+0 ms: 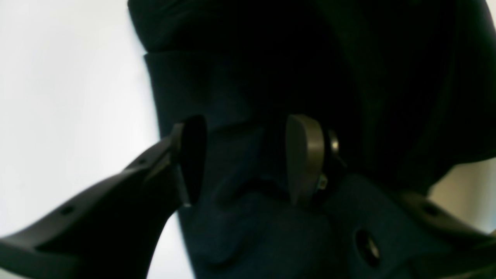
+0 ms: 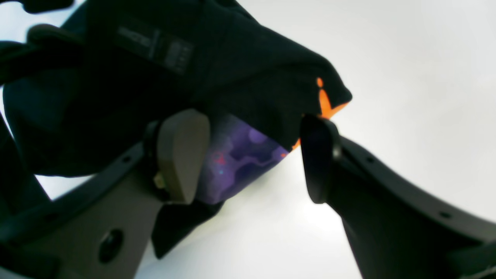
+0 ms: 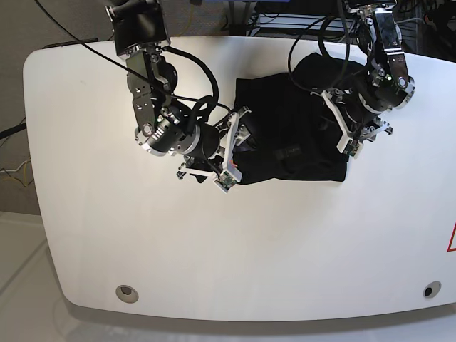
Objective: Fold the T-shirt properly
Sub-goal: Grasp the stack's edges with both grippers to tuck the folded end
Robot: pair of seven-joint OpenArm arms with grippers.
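The black T-shirt (image 3: 285, 128) lies bunched on the white table (image 3: 107, 235) between my two arms. My right gripper (image 3: 236, 148) is at the shirt's left edge. In the right wrist view it (image 2: 252, 159) is open, with the shirt (image 2: 232, 77) and its purple-and-orange print (image 2: 240, 162) lying between the jaws; the print touches one pad (image 2: 182, 155). My left gripper (image 3: 345, 130) is over the shirt's right edge. In the left wrist view it (image 1: 244, 159) is open, with black cloth (image 1: 252, 77) lying between its fingers.
The table has rounded edges, with small round fittings near the front at the left (image 3: 127, 291) and right (image 3: 427, 291). Cables (image 3: 320, 28) and the arm bases stand along the back edge. A red mark (image 3: 452, 239) shows at the right edge.
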